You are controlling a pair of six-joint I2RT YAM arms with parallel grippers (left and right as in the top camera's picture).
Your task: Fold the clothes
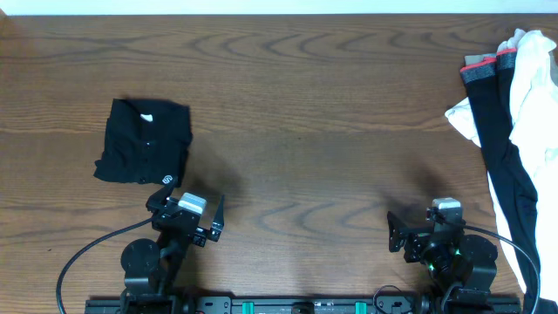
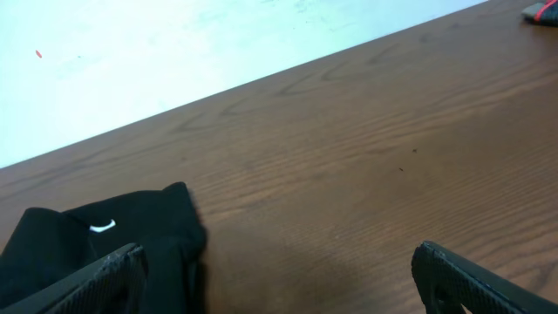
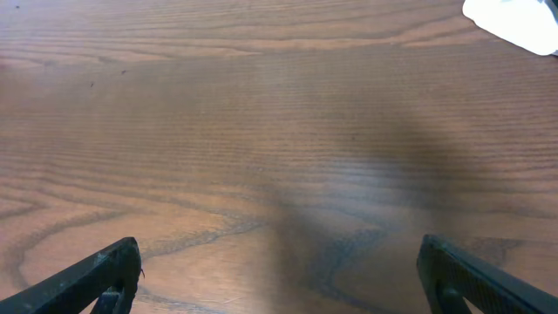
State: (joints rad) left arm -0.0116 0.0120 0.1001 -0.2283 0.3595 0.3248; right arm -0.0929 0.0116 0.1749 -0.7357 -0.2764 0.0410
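Observation:
The black T-shirt lies folded into a small rectangle on the left of the wooden table, its white neck label and small white logo showing. It also shows in the left wrist view, at the lower left by the left finger. My left gripper is open and empty just in front of the shirt's near right corner. My right gripper is open and empty at the front right, over bare wood.
A pile at the right edge holds a black garment with a grey-and-red band and a white cloth. The white cloth's corner shows in the right wrist view. The wooden table stretches between the two arms.

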